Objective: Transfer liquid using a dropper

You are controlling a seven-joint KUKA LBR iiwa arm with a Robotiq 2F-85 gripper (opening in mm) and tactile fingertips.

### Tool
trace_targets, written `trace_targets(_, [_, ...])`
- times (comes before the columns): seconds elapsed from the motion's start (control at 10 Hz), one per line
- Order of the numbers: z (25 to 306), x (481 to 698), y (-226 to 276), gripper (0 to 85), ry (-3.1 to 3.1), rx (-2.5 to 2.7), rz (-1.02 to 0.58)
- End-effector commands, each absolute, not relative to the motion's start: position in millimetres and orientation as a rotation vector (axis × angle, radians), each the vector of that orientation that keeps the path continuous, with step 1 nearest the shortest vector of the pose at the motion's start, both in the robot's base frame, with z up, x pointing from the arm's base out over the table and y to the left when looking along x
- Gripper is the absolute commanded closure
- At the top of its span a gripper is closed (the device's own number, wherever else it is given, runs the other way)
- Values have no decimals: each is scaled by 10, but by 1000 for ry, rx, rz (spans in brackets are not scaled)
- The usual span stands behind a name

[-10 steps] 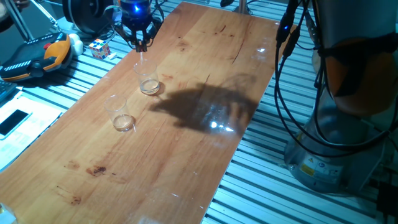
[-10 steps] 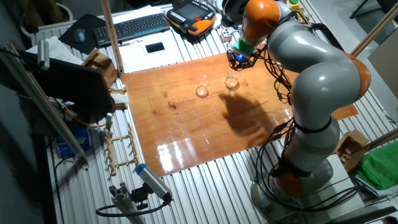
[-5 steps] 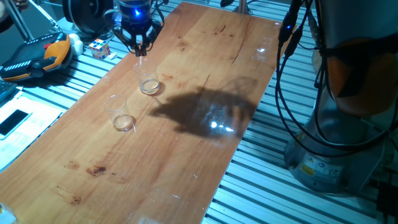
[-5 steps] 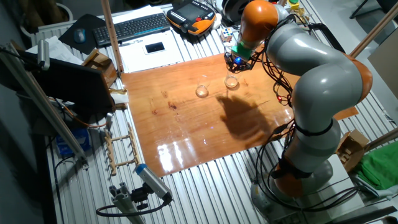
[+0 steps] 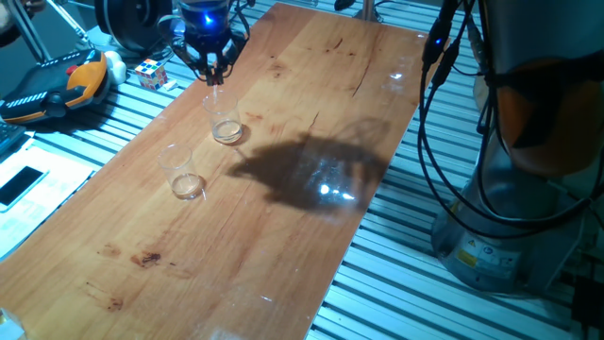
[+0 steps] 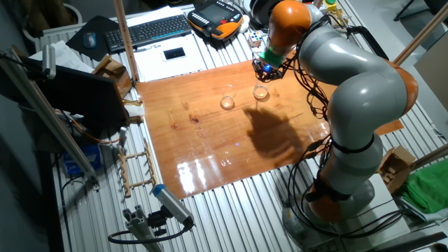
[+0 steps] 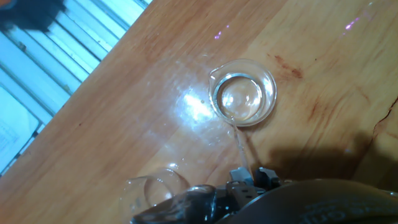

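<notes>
My gripper [image 5: 209, 66] hangs over the far end of the wooden table [image 5: 283, 217], shut on the dropper [image 5: 216, 83], whose thin clear tube points down. Just below the tube stands a clear glass [image 5: 225, 123] with a faint yellowish layer of liquid [image 5: 227, 133] at its bottom. A second glass [image 5: 183, 174] stands nearer the camera. In the hand view the dropper [image 7: 240, 146] runs from the gripper [image 7: 250, 179] to the rim of the first glass [image 7: 244, 93]; the second glass [image 7: 155, 186] shows at the lower left. The other fixed view shows the gripper [image 6: 264, 68] above both glasses [image 6: 260, 92].
A puzzle cube [image 5: 151, 74] and an orange-black teach pendant [image 5: 66, 80] lie on the slatted bench beside the table's far end. A phone [image 5: 19, 184] lies at the left. A keyboard [image 6: 150, 31] and a wooden rack [image 6: 133, 168] stand off the table.
The gripper has shifted slightly sideways with the dropper still in it, staying above the first glass. Neither glass has moved.
</notes>
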State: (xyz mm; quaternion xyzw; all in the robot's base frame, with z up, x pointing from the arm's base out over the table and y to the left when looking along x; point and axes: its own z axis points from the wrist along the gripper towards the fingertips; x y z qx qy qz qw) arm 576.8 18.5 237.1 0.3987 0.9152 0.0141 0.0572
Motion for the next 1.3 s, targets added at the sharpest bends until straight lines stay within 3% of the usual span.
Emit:
trace_targets(0.0, [2371,5768,183,700,2776,1197,32])
trace_targets(1.2, [2409,5742,380,687,2768,1159,-13])
